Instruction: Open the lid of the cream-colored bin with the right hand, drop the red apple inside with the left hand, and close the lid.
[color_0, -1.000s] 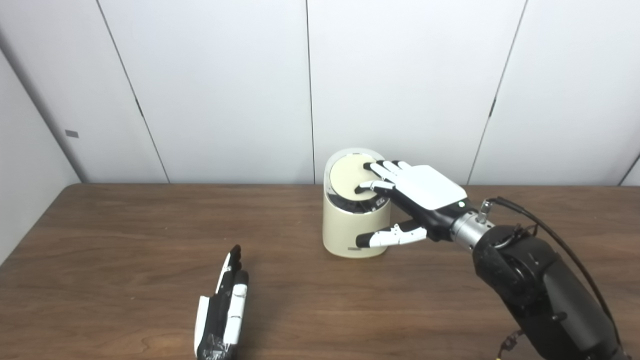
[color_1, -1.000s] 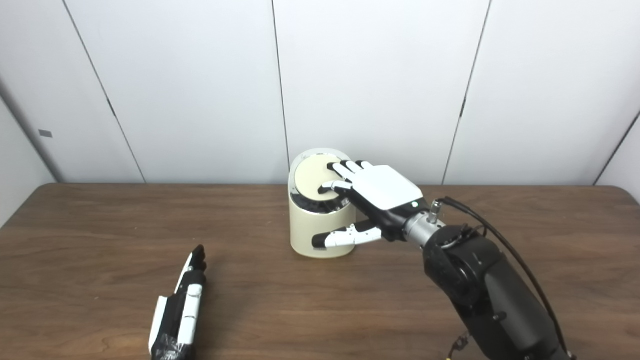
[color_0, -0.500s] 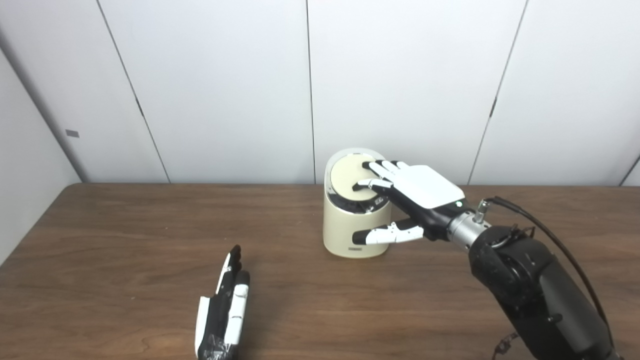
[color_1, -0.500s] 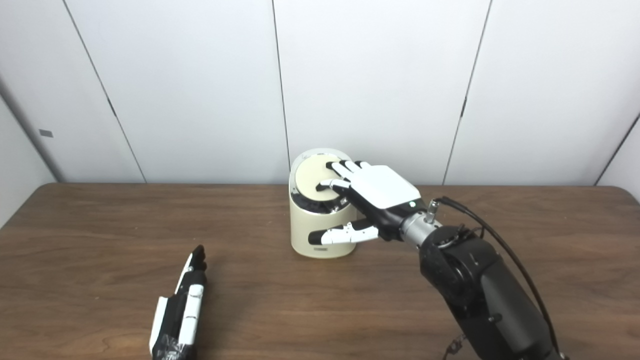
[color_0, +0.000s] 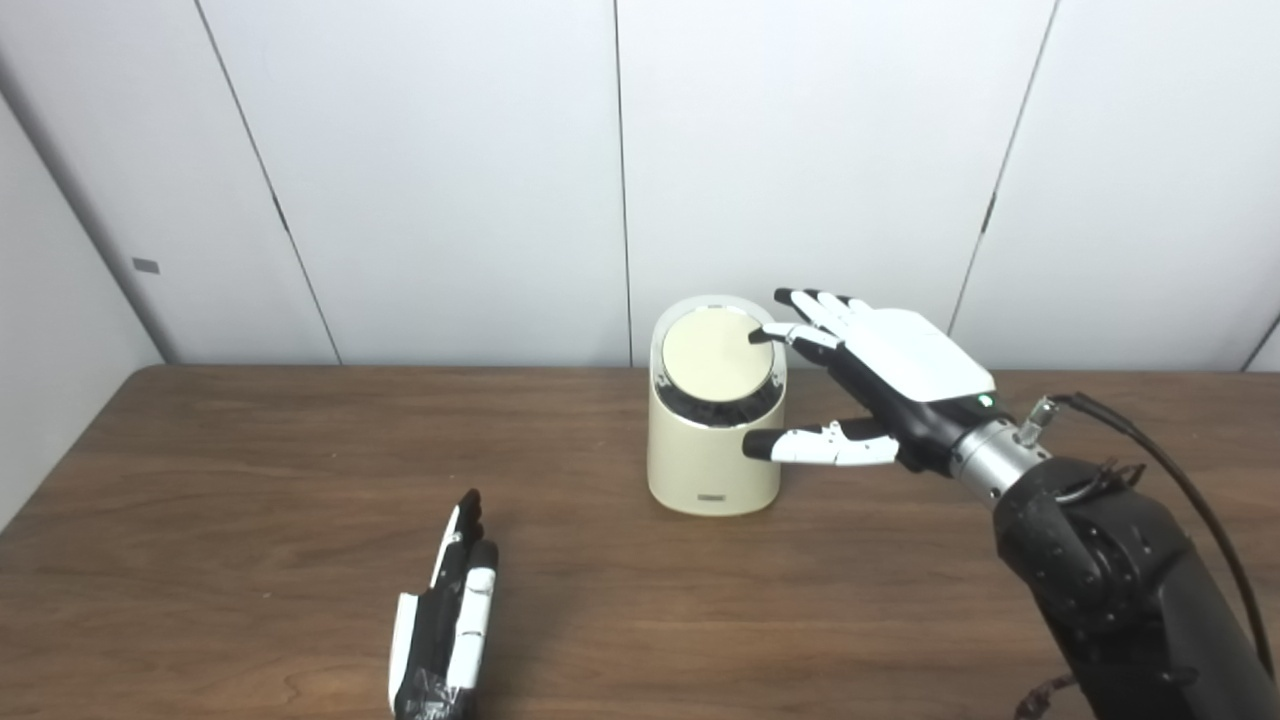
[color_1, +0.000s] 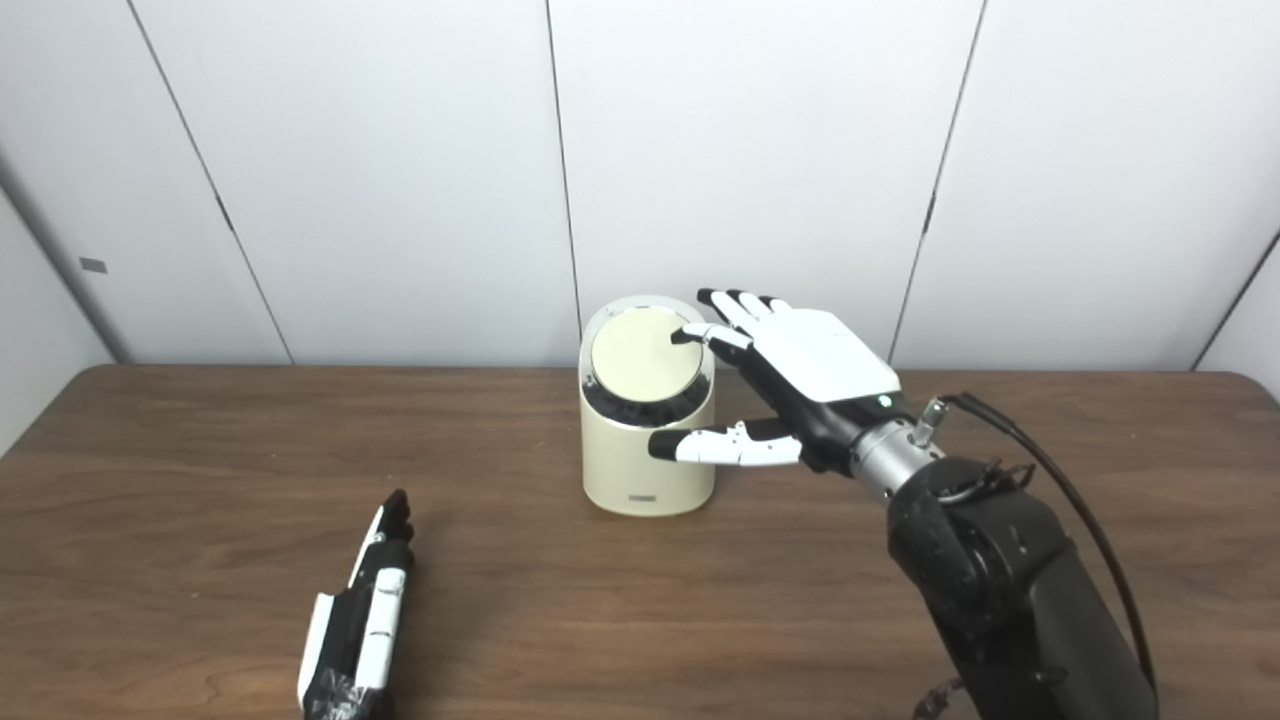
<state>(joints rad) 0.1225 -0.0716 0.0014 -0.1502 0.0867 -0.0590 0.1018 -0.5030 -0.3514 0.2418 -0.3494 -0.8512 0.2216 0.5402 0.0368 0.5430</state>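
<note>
Cream-colored bin (color_0: 714, 440) stands upright on the brown table (color_0: 250, 480), toward the far edge, a little right of centre. Squat cylinder, smooth matte walls, small dark mark low on the near face. Lid (color_0: 716, 354) is a pale round disc, tilted toward the near side, seated in a dark ring inside a lighter rim. Lid is shut, so nothing of the inside shows. No red apple in either view.

Right hand (color_0: 885, 375) hangs just right of the bin's top, palm down, white back plate facing up. Fingers spread apart and extended leftward, holding nothing. One black fingertip (color_0: 760, 336) reaches over the lid's right edge; whether it touches the disc cannot be told. The other fingers point past the far right of the rim, above it. Thumb (color_0: 815, 444) juts left, lower down, its dark tip in front of the right part of the bin's near face. Silver wrist and bulky black forearm run off toward the near right corner, a black cable looping alongside.

Left hand (color_0: 447, 620) hangs above the table at the near left, well apart from the bin, edge-on, fingers straight and together, pointing far, empty.

Behind the table, plain white wall panels (color_0: 450, 170) with dark seams.
</note>
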